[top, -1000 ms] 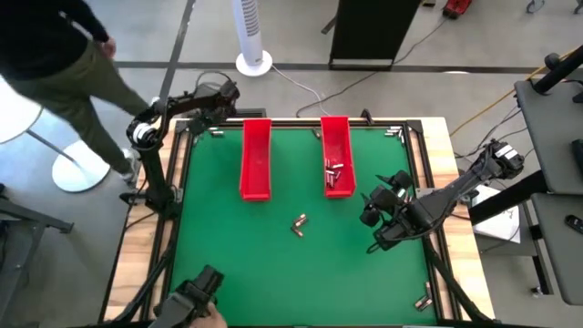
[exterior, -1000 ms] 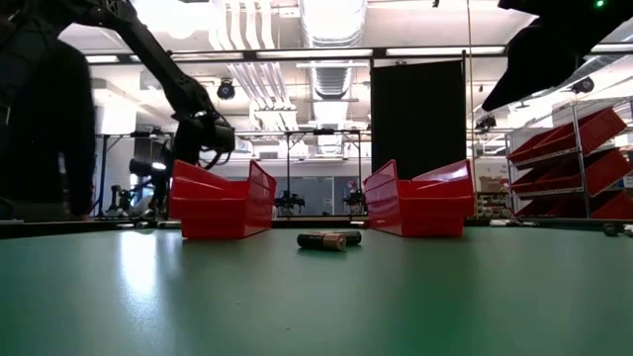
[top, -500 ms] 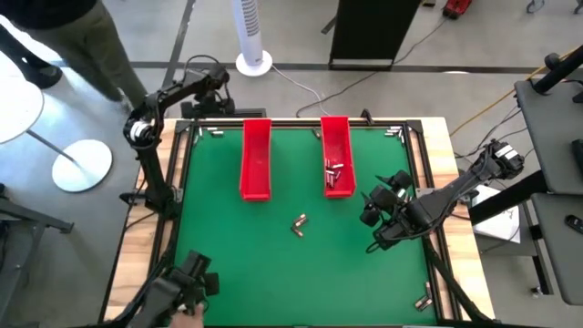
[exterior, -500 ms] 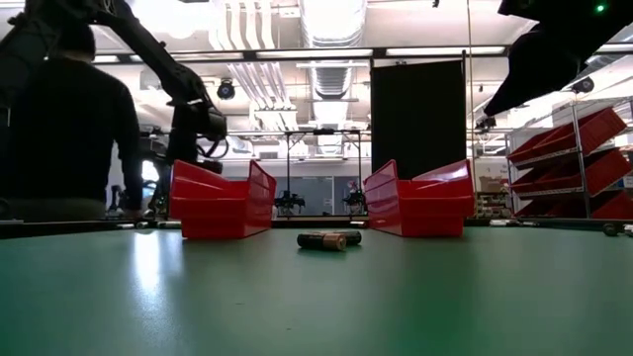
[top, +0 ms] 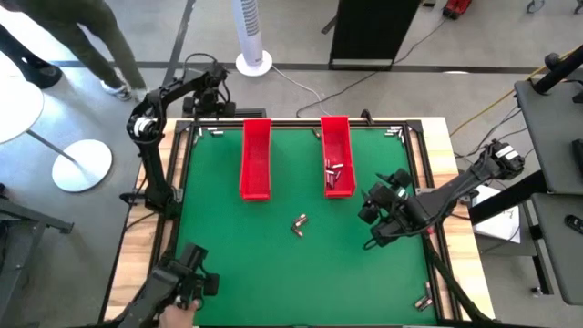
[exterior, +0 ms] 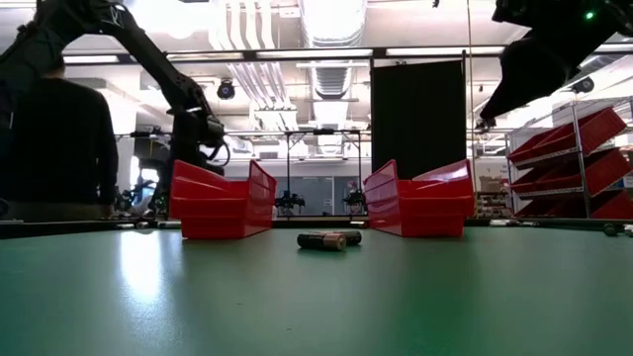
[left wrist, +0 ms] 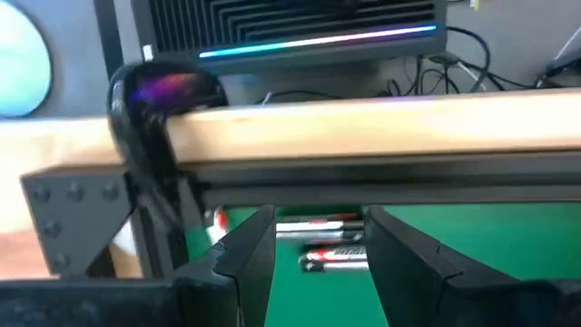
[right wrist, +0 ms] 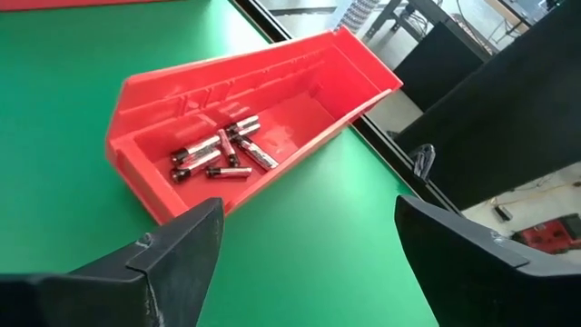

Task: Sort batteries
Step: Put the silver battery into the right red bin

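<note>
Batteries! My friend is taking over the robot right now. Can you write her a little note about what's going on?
Right gripper: jaws open and empty, raised over the mat beside the right red tray.
Left gripper: moving and turning at the table's far left corner, jaws apart, holding nothing. A few batteries lie on the mat just ahead of it.
Done: a small pile of batteries lies in the right red tray.
Left red tray: looks empty from above.
Left: two loose batteries in the middle of the green mat, plus some at the mat's corners.
</note>
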`<control>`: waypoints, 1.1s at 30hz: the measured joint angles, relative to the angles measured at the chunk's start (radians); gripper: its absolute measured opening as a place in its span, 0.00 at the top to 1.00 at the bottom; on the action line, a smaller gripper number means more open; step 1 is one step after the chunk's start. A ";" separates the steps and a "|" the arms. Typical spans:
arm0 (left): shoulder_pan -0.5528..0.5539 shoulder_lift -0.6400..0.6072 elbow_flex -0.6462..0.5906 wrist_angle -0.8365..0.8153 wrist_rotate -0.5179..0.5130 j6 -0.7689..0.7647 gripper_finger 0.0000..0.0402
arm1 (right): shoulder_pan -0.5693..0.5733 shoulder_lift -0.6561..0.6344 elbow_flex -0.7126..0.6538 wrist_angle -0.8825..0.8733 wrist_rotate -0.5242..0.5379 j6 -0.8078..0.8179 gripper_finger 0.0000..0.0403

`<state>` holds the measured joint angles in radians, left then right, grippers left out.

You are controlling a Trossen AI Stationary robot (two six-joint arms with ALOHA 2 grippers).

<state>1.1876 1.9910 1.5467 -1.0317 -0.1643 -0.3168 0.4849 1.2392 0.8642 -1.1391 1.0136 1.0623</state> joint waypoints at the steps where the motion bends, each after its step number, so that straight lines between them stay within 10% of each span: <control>1: 0.001 0.007 0.020 -0.001 -0.001 0.008 0.63 | -0.006 0.000 -0.002 0.001 0.000 0.000 0.22; 14: 0.093 0.130 0.355 -0.342 -0.022 0.115 0.63 | -0.125 0.000 -0.046 0.031 0.000 -0.007 0.25; 33: -0.010 0.186 0.274 -0.337 -0.018 0.280 0.63 | -0.220 0.022 -0.093 0.155 -0.078 -0.141 0.26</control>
<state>1.1780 2.1767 1.8210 -1.3683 -0.1828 -0.0365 0.2653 1.2608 0.7715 -0.9840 0.9352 0.9216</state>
